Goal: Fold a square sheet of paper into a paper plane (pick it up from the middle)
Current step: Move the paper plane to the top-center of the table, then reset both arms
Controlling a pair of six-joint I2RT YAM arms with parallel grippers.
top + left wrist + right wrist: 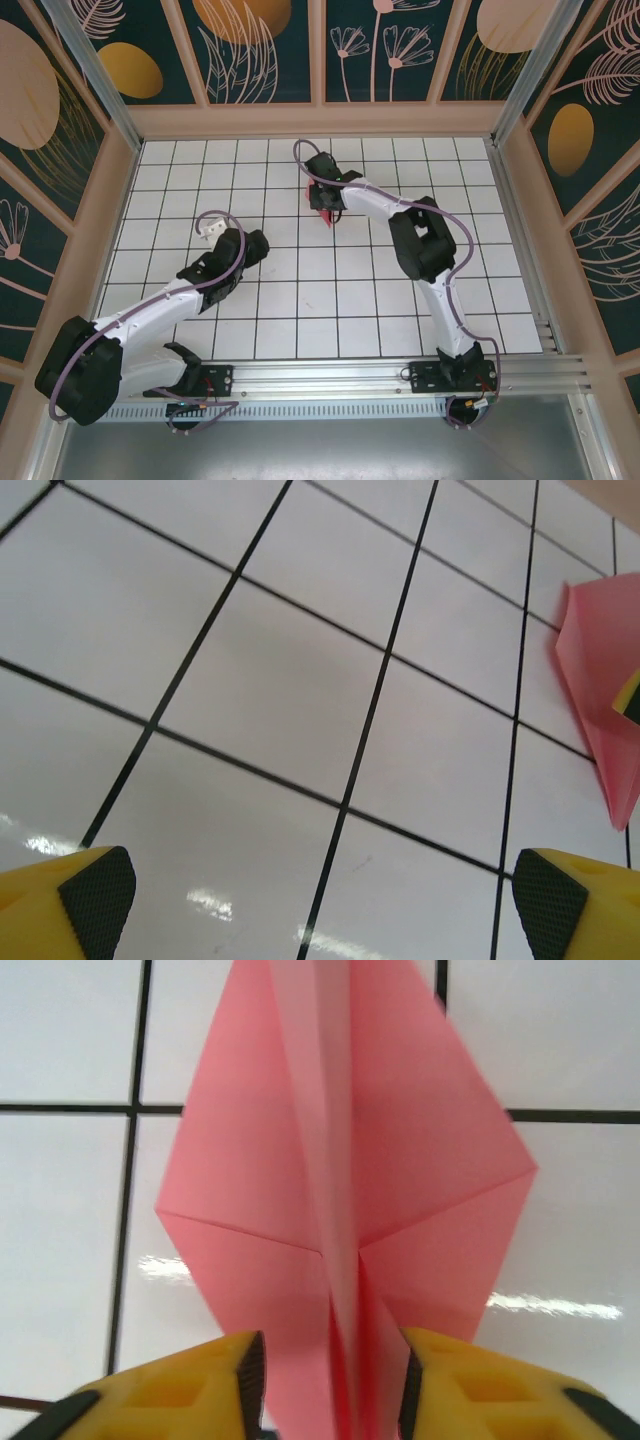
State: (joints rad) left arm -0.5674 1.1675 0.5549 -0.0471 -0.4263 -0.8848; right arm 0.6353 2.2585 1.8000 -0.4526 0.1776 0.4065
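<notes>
The pink paper, folded into a plane (340, 1160) with a centre ridge and spread wings, lies on the white tiles at the back middle (326, 217). My right gripper (330, 1380) is over its near end, open. Its yellow fingers (200, 1385) stand on either side of the ridge with a gap to each pad. In the top view the right gripper (324, 203) covers most of the plane. My left gripper (320, 890) is open wide over bare tiles, left of the plane (600, 680). In the top view the left gripper (256, 245) sits about two tiles from the plane.
The white grid table (300, 300) is enclosed by wooden walls (320, 120) at the back and sides. A metal rail (340, 375) runs along the near edge by the arm bases. The right arm's elbow (420, 245) rises over the right middle tiles.
</notes>
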